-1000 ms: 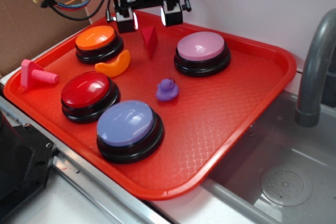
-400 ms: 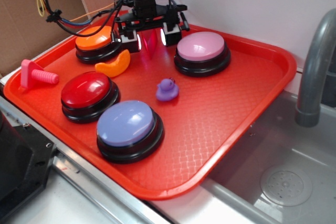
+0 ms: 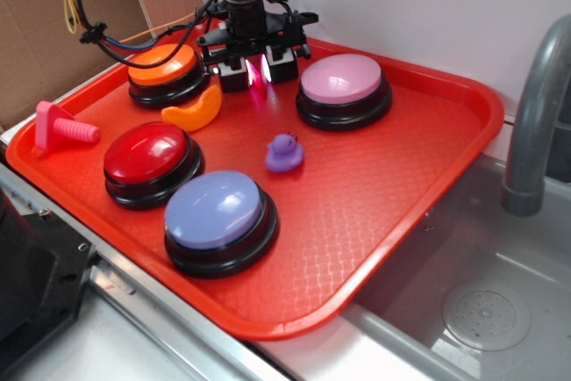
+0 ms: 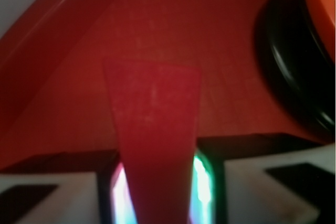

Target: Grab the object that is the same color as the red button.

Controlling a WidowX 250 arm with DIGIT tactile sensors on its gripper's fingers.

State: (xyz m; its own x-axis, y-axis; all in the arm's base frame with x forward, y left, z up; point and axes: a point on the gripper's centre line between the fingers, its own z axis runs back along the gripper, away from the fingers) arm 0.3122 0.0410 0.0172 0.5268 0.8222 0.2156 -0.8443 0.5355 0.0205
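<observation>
1. Red wedge block [image 4: 155, 135] sits between the two fingers of the gripper [image 3: 257, 71]; wrist view shows its narrow end running down between the lit pads [image 4: 202, 182], wide end pointing away from the camera. Pads lie close to both faces, but the gripper is still closing on the wedge.
2. Exterior view: only a thin sliver of the wedge [image 3: 258, 78] shows between the white finger blocks. Cannot tell whether the wedge rests on the tray or is lifted off it.
3. Gripper points straight down at the back of the red tray [image 3: 428, 194], between the orange button [image 3: 163, 70] and the pink button [image 3: 343, 86].
4. Orange button is just beside the gripper on one side; its black base and orange dome also show at the right edge of the wrist view [image 4: 302, 51].
5. Orange crescent piece [image 3: 195, 110] lies just in front of the orange button, near the gripper, apart from it.
6. Red button [image 3: 150, 161] stands nearer the front of the tray, well apart from the gripper.
7. Purple duck [image 3: 284, 153] sits mid-tray, between the pink button and the blue-violet button [image 3: 219, 219].
8. Pink T-shaped bolt [image 3: 59, 129] lies at the tray's far left corner.
9. Grey faucet [image 3: 540, 122] and sink basin [image 3: 464, 301] beside the tray.
</observation>
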